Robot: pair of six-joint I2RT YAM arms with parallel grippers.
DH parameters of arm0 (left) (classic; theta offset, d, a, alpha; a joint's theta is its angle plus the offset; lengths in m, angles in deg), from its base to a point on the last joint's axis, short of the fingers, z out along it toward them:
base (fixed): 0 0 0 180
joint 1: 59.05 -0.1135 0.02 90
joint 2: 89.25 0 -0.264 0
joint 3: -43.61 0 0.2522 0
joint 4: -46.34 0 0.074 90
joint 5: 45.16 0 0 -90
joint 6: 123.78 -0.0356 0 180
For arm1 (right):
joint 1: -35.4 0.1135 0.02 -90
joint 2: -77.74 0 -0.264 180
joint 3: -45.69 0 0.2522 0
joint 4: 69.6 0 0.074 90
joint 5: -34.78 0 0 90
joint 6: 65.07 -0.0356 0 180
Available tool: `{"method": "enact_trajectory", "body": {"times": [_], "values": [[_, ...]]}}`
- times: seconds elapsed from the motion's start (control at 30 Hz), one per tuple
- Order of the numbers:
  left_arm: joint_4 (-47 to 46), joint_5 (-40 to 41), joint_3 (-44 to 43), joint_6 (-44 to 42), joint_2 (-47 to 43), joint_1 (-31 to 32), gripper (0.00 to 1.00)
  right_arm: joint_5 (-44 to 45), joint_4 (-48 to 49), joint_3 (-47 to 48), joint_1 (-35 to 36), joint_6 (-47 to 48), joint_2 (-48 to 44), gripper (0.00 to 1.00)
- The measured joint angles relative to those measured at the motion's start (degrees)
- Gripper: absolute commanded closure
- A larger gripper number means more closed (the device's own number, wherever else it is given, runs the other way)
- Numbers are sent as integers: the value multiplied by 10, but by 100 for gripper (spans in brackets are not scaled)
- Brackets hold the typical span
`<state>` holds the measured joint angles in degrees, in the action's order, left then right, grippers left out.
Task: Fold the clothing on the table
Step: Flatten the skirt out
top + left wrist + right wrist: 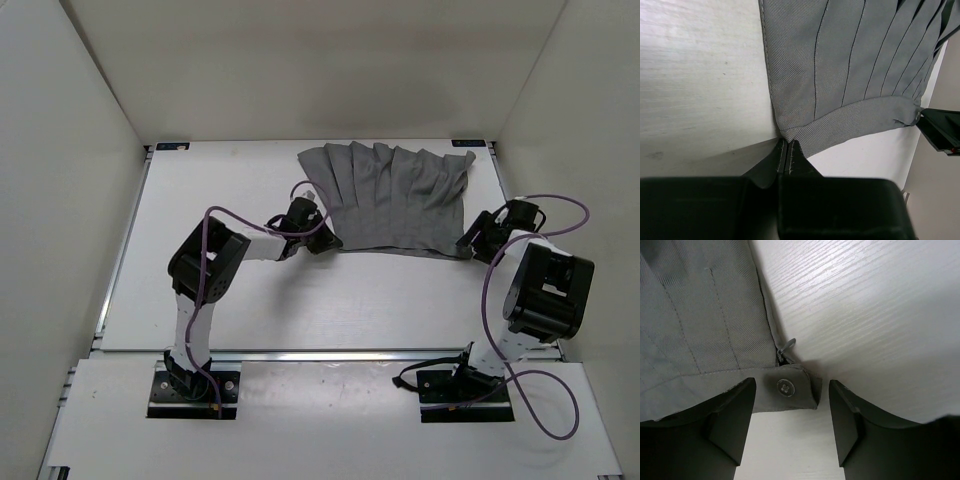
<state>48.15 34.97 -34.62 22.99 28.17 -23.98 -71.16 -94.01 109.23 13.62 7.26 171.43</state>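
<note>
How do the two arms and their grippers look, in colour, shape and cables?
The left arm and right arm have black boxy joints and white links, on black base plates. A purple cable loops along each. The left gripper and right gripper have matte black, wedge-shaped fingers.

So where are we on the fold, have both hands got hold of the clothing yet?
Nothing is folded: the clothing lies spread flat at the far side of the table. In hand: the left hand is shut on its near left corner; the right hand straddles the near right corner, by the button, jaws open, not gripping. Left: close the right hand, then lift and make the folds.
</note>
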Motion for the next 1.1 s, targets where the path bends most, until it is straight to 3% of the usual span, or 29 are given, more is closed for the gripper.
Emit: {"method": "enact_trajectory", "body": {"times": [0.07,0.37,0.47,0.57,0.6,0.9,1.1], "values": [[2,0,0,-3,-1,-2,100,2,-3,2,6,-4,1,43],[3,0,0,-4,-2,-9,100,-1,-20,0,31,-20,1,60],[3,0,1,-5,-6,-12,100,0,-20,-4,33,-25,1,71],[4,-1,4,-7,-12,-12,100,0,-21,-7,41,-30,1,97],[3,-2,6,-8,-15,-12,100,0,-23,-7,45,-29,1,100],[58,-4,24,-66,-70,-37,100,14,-67,34,96,-30,11,100],[135,23,87,-126,-216,-86,100,-5,-72,50,171,-39,-30,99]]}}
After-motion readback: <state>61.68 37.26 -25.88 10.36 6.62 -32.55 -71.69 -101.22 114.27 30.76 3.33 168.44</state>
